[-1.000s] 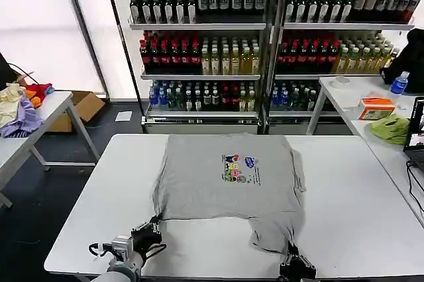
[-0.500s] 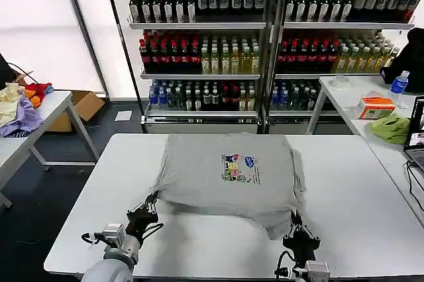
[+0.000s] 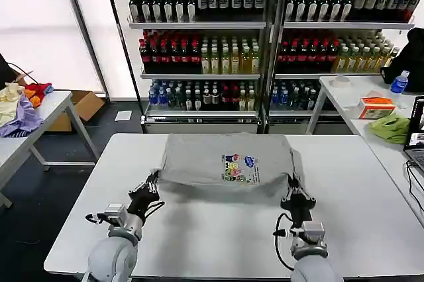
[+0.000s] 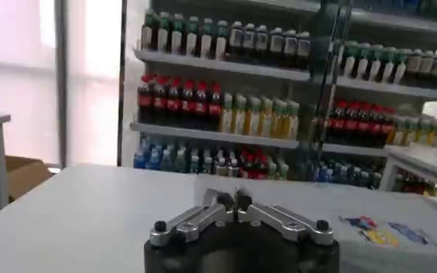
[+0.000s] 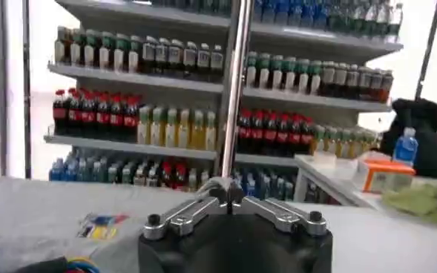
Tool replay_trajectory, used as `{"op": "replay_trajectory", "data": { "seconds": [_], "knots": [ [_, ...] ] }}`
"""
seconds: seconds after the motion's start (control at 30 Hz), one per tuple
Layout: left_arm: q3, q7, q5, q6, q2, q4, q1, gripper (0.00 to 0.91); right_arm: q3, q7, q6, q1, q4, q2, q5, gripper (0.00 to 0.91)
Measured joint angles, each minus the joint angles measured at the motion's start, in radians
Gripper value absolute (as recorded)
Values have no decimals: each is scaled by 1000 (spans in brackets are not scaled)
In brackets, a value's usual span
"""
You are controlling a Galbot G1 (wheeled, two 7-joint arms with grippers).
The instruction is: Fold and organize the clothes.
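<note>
Here, in the head view, the T-shirt (image 3: 225, 166) lies across the far half of the white surface (image 3: 371, 209), its printed chest facing up, and you have its near side edge lifted off the surface at both ends. The left gripper (image 3: 152, 181) is pinched on the left hem corner and the right gripper (image 3: 292, 189) on the near sleeve, with the fabric between them hanging in a shallow sag. This looks like the side-to-side fold, so carry both ends forward together at the same height and pace; if one side leads, the fold line will run crooked. Keep the edge taut enough that the sag does not drag over the print (image 3: 240, 168), and aim to lay it along the far side edge of the shirt before you let go. In the left wrist view, the left gripper (image 4: 234, 198) has its fingertips pressed together, and the pinched cloth itself is hard to make out there; the shirt's print shows on the surface off to one side. Do not loosen this grip until the edge is resting flat. In the right wrist view, the right gripper (image 5: 231, 191) is likewise closed tip to tip, with grey fabric and the print visible beyond it. Match its travel to the left's, lower both together, and only then release, so the folded layer settles without a wrinkle.
</note>
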Motion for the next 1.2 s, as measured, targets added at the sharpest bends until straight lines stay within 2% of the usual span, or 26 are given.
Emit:
{"op": "replay_trajectory", "data": {
  "seconds": [0.5, 1.17, 1.2],
  "knots": [
    [47, -4, -29, 9, 16, 197, -175, 10, -24, -35, -18, 215, -215, 3, 25, 0],
    [95, 3, -24, 12, 23, 356, -288, 0, -48, -55, -38, 342, -386, 22, 21, 0],
    [97, 4, -23, 11, 25, 359, -292, 30, -47, -55, -38, 345, -392, 23, 22, 0]
  ]
}}
